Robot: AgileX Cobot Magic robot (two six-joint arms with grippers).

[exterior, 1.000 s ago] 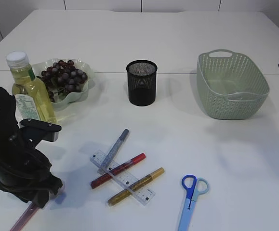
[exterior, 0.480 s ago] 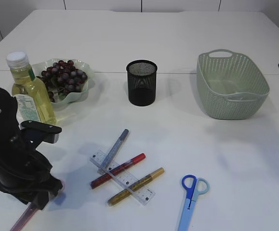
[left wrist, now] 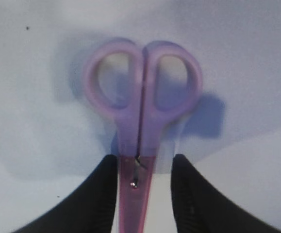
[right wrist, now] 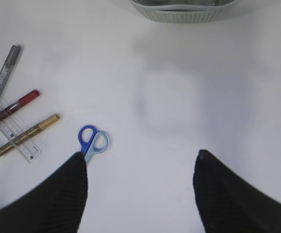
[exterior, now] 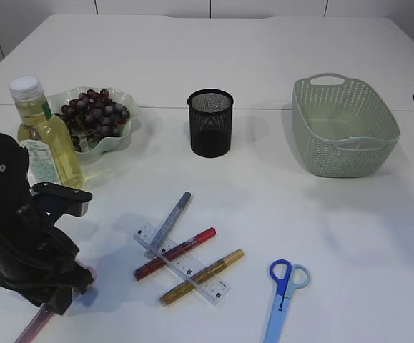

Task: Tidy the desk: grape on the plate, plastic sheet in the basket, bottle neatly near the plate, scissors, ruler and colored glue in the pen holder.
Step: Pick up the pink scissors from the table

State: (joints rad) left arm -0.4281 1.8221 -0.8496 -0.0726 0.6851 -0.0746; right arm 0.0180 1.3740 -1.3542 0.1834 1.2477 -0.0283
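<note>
Pink scissors (left wrist: 150,121) lie flat on the white table, handles away from the camera. My left gripper (left wrist: 144,162) is open and straddles their blade just behind the pivot; the left finger lies against it and the right one stands clear. Most of the blade and an edge of the handles show under the left arm. Blue scissors (exterior: 282,289) lie at the front right. The clear ruler (exterior: 184,264) crosses silver (exterior: 173,218), red (exterior: 175,252) and gold (exterior: 201,276) glue pens. Grapes (exterior: 94,113) fill the plate (exterior: 124,139), with the bottle (exterior: 43,139) beside it. My right gripper (right wrist: 140,158) hangs open, high above the table. I cannot make out the plastic sheet.
The black mesh pen holder (exterior: 210,123) stands at centre back. The green basket (exterior: 344,127) sits at the back right. The left arm covers the table's front left corner, close to the bottle.
The left arm has shifted slightly down over the pink scissors. Its jaws keep the same gap. Nothing else has moved.
</note>
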